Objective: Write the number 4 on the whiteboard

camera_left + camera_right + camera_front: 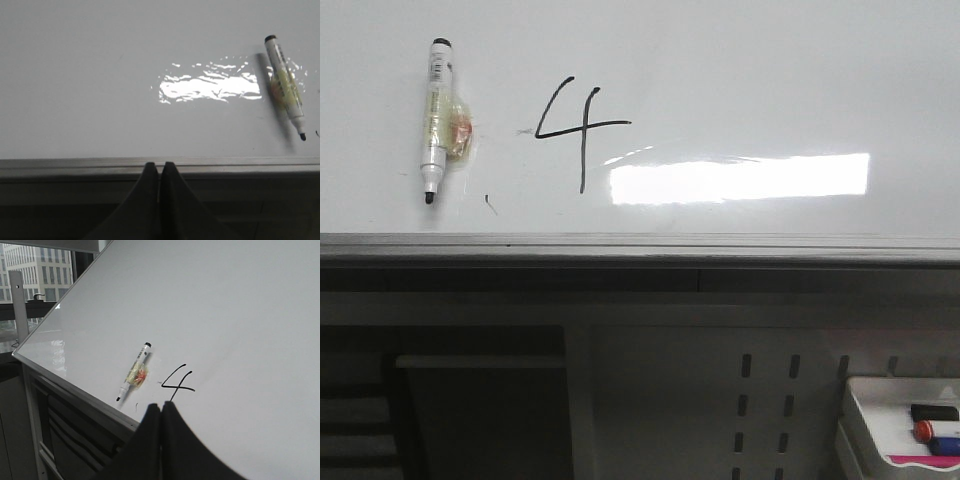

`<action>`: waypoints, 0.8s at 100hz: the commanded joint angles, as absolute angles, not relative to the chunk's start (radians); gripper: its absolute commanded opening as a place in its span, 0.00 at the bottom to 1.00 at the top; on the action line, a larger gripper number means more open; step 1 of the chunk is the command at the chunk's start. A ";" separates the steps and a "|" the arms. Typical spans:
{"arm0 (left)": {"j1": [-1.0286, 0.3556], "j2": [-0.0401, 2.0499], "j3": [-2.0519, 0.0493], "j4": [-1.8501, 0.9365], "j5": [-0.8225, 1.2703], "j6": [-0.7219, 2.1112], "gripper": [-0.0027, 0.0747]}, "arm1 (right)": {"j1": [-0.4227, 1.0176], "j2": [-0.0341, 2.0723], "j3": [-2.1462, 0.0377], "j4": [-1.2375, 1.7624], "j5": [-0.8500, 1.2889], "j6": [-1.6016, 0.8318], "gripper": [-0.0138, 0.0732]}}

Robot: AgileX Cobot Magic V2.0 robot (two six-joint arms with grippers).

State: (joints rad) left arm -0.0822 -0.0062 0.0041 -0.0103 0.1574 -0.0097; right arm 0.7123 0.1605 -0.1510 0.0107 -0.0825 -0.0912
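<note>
The whiteboard (740, 70) fills the upper half of the front view, with a grey metal lower edge. The number 4 (578, 125) is drawn on it in thin black lines, left of centre; it also shows in the right wrist view (177, 382). A white marker (436, 120) with a black tip pointing down lies on the board left of the 4, uncapped, also in the left wrist view (285, 85) and the right wrist view (133, 371). My left gripper (159, 167) is shut and empty at the board's lower edge. My right gripper (161, 407) is shut and empty below the 4.
A small black tick mark (488, 203) sits between the marker and the 4. A bright glare patch (740, 178) lies right of the 4. A white tray (895, 425) with coloured markers stands at the lower right, below the board. Dark shelving is under the board.
</note>
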 commanded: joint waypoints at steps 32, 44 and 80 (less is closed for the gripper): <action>-0.078 -0.030 0.037 0.006 0.290 -0.022 0.01 | 0.709 0.170 -0.176 0.000 -0.170 -0.098 0.08; -0.078 -0.030 0.037 0.000 0.289 -0.022 0.01 | 0.709 0.170 -0.176 0.000 -0.170 -0.098 0.08; -0.078 -0.030 0.037 0.000 0.289 -0.022 0.01 | 0.709 0.170 -0.176 0.000 -0.170 -0.098 0.08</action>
State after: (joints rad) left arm -0.0802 -0.0062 0.0041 0.0000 0.3371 -0.0137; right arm 0.7123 0.1605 -0.1510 0.0107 -0.0825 -0.0912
